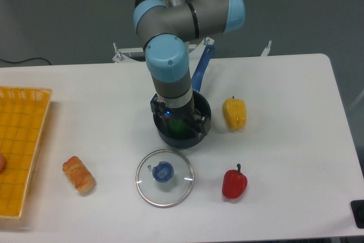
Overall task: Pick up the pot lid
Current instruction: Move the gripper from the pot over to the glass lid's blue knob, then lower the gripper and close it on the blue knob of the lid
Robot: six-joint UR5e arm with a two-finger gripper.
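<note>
the pot lid (169, 193) is lying flat on the desk (290, 152), just beside the black pot (178, 141), its blue knob (162, 172) facing up and so offering the natural hold from above. the fingers (201, 122) are hanging apart over the pot, seemingly gripping nothing; that spread is probably leaving room for straddling the knob.

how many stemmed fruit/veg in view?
2: yellow one image-right of the pot, red one image-right of the lid. More may be hidden in the pot, behind the arm.
</note>
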